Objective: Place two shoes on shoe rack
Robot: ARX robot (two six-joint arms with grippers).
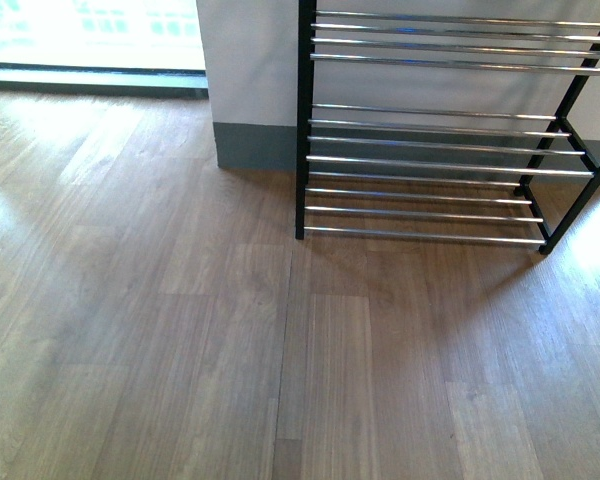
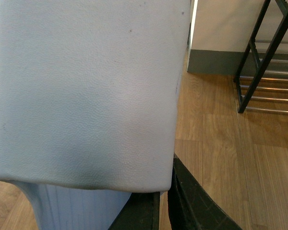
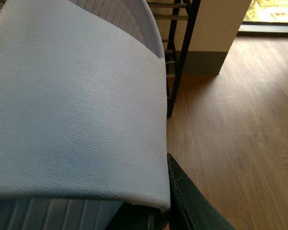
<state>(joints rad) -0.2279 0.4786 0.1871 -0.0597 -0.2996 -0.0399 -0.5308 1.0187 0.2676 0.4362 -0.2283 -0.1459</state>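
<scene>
While each end effector pinches a pale blue rubber slide (image 2: 86, 96), left (image 2: 163, 211) and right (image 3: 165, 211), the black-framed silver-barred shoe rack (image 1: 430, 160) far right holds nothing; both placements remain.

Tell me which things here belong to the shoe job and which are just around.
Job:
- slide in the left gripper
- slide in the right gripper
- rack, no shoes on it

Just around:
- floor
- wall
- window
</scene>
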